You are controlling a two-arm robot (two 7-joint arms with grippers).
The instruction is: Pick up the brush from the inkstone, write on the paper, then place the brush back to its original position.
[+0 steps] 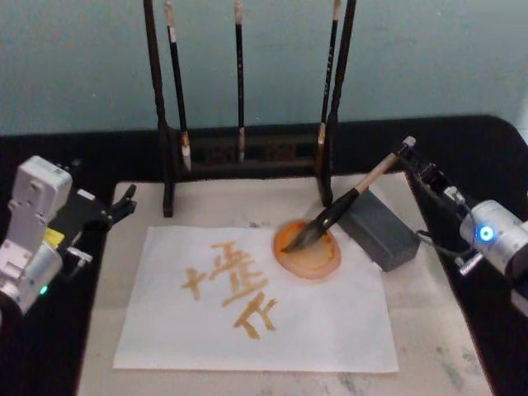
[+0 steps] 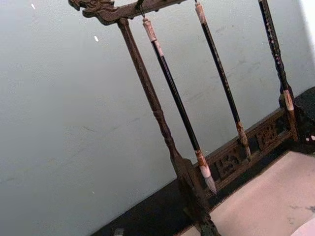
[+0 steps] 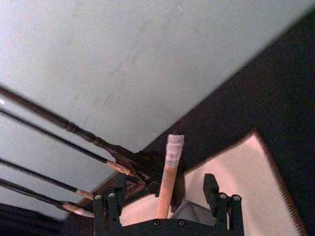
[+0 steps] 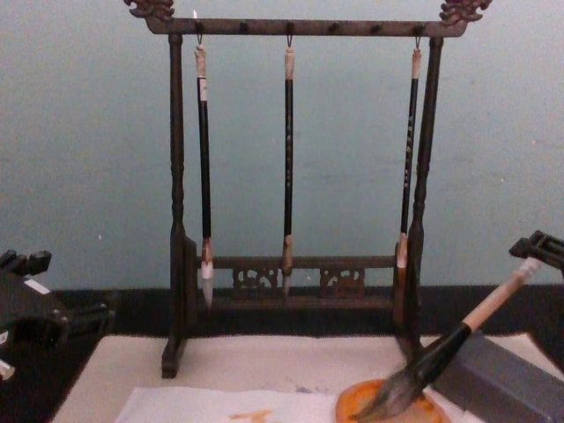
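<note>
Head view: the brush is lying aslant, its bristle tip resting in the inkstone and its black ferrule leaning against the near edge of the grey box. The pale handle is rising toward the robot's right. The right gripper is positioned at the handle's upper end. In the right wrist view its fingers are standing apart on either side of the handle, with a gap showing on each side, so nothing is being clamped. The inkstone is sitting on the far right part of the paper, which is bearing orange strokes to the dish's left. The paper is lying on the beige mat. Behind it, the wooden rack is carrying three thin hanging brushes. The left gripper is hovering at the mat's left edge, well apart from the brush. It is fully parted.
</note>
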